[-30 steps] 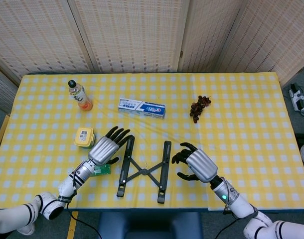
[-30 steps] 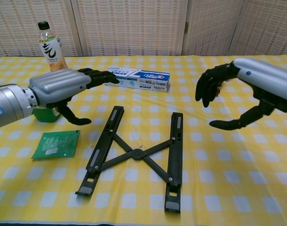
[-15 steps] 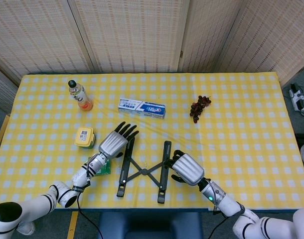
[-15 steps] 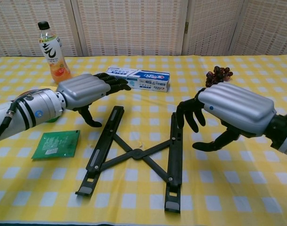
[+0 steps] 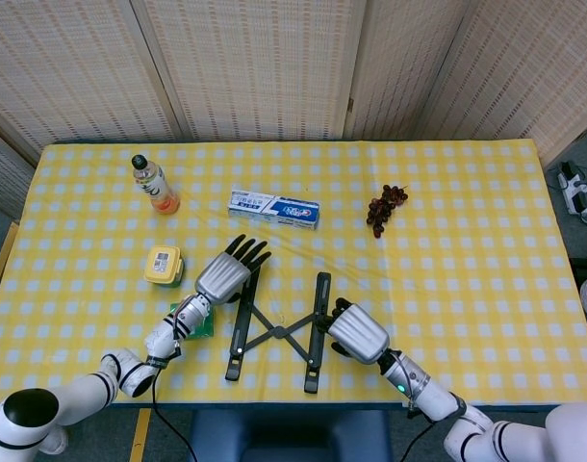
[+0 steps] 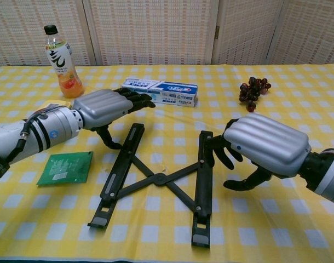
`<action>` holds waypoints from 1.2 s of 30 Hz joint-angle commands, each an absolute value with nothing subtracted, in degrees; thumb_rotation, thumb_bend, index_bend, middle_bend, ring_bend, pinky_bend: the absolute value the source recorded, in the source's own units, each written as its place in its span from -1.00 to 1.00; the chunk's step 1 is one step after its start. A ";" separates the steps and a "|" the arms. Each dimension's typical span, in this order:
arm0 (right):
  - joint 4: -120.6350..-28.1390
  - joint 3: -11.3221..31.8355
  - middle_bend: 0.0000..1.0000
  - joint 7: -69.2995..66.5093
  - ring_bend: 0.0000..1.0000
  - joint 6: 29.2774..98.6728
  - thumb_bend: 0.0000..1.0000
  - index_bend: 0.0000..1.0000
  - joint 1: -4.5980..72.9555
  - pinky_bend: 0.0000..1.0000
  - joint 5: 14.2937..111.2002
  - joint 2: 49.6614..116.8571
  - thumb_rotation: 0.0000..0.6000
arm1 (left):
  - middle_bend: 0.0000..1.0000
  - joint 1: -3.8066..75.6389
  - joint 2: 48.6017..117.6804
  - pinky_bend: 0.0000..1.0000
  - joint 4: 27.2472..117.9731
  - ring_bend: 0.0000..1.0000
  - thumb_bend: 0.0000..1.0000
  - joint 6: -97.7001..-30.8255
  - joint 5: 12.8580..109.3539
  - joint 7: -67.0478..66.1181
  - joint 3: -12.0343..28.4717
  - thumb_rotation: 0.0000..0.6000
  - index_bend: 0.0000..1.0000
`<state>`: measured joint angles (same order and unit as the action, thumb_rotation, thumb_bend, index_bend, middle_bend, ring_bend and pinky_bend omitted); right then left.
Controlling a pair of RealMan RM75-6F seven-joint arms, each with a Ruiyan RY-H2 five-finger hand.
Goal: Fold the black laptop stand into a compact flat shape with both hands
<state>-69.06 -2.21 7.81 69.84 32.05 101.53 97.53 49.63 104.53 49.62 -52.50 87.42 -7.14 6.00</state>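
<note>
The black laptop stand [image 5: 274, 329] [image 6: 159, 178] lies spread open near the table's front edge, two long rails joined by crossed struts. My left hand [image 5: 226, 276] [image 6: 104, 107] hovers over the far end of the left rail, fingers stretched out and apart. Its thumb hangs down just left of that rail, holding nothing. My right hand [image 5: 356, 333] [image 6: 265, 143] sits low beside the right rail. Its curled fingers [image 6: 219, 149] hover just over the rail and the thumb is off to the right, on the cloth side, so the rail is not clasped.
A green card [image 6: 65, 167] lies left of the stand, with a yellow container [image 5: 163, 265] beyond it. A drink bottle [image 5: 154, 185] stands far left, a toothpaste box [image 6: 164, 90] lies behind the stand, and grapes [image 6: 252, 90] lie at the back right.
My right hand has come down and left, from open air to the right rail's side. My left hand has shifted right, closer over the left rail. The stand has not moved.
</note>
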 commanded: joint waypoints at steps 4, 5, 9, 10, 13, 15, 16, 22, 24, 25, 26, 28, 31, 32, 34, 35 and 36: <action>-67.12 -2.55 0.34 7.36 0.29 70.05 -0.51 0.04 32.29 -0.22 101.78 98.85 1.00 | -1.00 49.89 104.97 -1.00 49.87 -1.00 -0.58 -52.71 86.90 -5.77 5.96 1.00 -1.00; -66.79 -2.64 0.34 7.25 0.30 69.99 -0.51 0.04 32.36 -0.22 101.81 99.04 1.00 | -1.00 49.96 105.03 -1.00 49.87 -1.00 -0.58 -52.71 86.81 -5.72 5.96 1.00 -1.00; -65.26 -3.10 0.34 7.59 0.31 70.14 -0.51 0.04 32.51 -0.22 102.32 99.79 1.00 | -1.00 50.05 105.21 -1.00 49.86 -1.00 -0.58 -52.65 86.44 -5.33 5.91 1.00 -1.00; -64.85 -3.22 0.34 7.67 0.31 70.19 -0.51 0.04 32.55 -0.22 102.45 100.02 1.00 | -1.00 50.06 105.24 -1.00 49.81 -1.00 -0.58 -52.65 86.39 -5.29 5.87 1.00 -1.00; -63.54 -3.64 0.34 7.90 0.31 70.57 -0.51 0.04 32.57 -0.22 102.95 100.77 1.00 | -1.00 50.06 105.28 -1.00 49.76 -1.00 -0.58 -52.69 86.16 -5.03 5.79 1.00 -1.00; -62.63 -3.88 0.34 8.16 0.31 70.94 -0.53 0.04 32.60 -0.22 103.38 101.21 1.00 | -1.00 50.05 105.26 -1.00 49.79 -1.00 -0.58 -52.74 85.97 -4.88 5.82 1.00 -1.00; -62.23 -4.02 0.34 8.14 0.31 71.08 -0.54 0.04 32.60 -0.22 103.54 101.42 1.00 | -1.00 50.03 105.26 -1.00 49.82 -1.00 -0.58 -52.78 85.88 -4.78 5.84 1.00 -1.00; -59.33 -4.35 0.34 8.43 0.31 71.97 -0.56 0.04 32.81 -0.22 104.37 103.22 1.00 | -1.00 49.95 105.16 -1.00 50.04 -1.00 -0.58 -52.64 85.25 -4.04 5.87 1.00 -1.00; -58.35 -4.38 0.34 8.59 0.31 72.05 -0.56 0.04 33.02 -0.22 104.58 103.88 1.00 | -1.00 49.95 105.11 -1.00 50.17 -1.00 -0.58 -52.63 85.11 -3.92 5.87 1.00 -1.00; -57.91 -4.39 0.34 8.50 0.31 72.09 -0.56 0.04 33.11 -0.22 104.62 104.24 1.00 | -1.00 49.90 105.12 -1.00 50.21 -1.00 -0.58 -52.67 85.05 -3.78 5.82 1.00 -1.00; -57.61 -4.40 0.34 8.39 0.31 72.07 -0.56 0.04 33.20 -0.22 104.64 104.48 1.00 | -1.00 49.86 105.13 -1.00 50.21 -1.00 -0.58 -52.68 85.00 -3.71 5.80 1.00 -1.00; -56.88 -4.40 0.34 8.40 0.31 72.14 -0.56 0.04 33.43 -0.22 104.78 105.01 1.00 | -1.00 49.84 105.12 -1.00 50.22 -1.00 -0.58 -52.59 84.85 -3.58 5.75 1.00 -1.00; -55.92 -4.41 0.34 8.52 0.31 72.35 -0.56 0.04 33.69 -0.22 105.00 105.76 1.00 | -1.00 49.80 105.11 -1.00 50.37 -1.00 -0.58 -52.34 84.60 -3.36 5.70 1.00 -1.00; -55.58 -4.40 0.34 8.69 0.31 72.37 -0.56 0.04 33.77 -0.22 105.05 106.02 1.00 | -1.00 49.81 105.10 -1.00 50.46 -1.00 -0.58 -52.24 84.48 -3.28 5.72 1.00 -1.00; -54.68 -4.33 0.34 9.30 0.31 72.55 -0.56 0.04 33.99 -0.22 105.22 106.80 1.00 | -1.00 49.77 105.10 -1.00 50.65 -1.00 -0.58 -52.02 84.15 -3.26 5.78 1.00 -1.00; -54.36 -4.27 0.34 9.40 0.31 72.61 -0.56 0.04 34.07 -0.22 105.23 107.13 1.00 | -1.00 49.73 105.10 -1.00 50.84 -1.00 -0.58 -51.88 83.96 -3.11 5.82 1.00 -1.00; -54.05 -4.18 0.34 9.49 0.31 72.68 -0.56 0.04 34.16 -0.22 105.23 107.47 1.00 | -1.00 49.70 105.08 -1.00 51.08 -1.00 -0.58 -51.72 83.76 -2.86 5.88 1.00 -1.00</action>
<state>-54.29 -4.27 9.32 72.57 34.03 105.18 107.21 49.74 105.09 50.95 -51.83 83.89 -2.99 5.83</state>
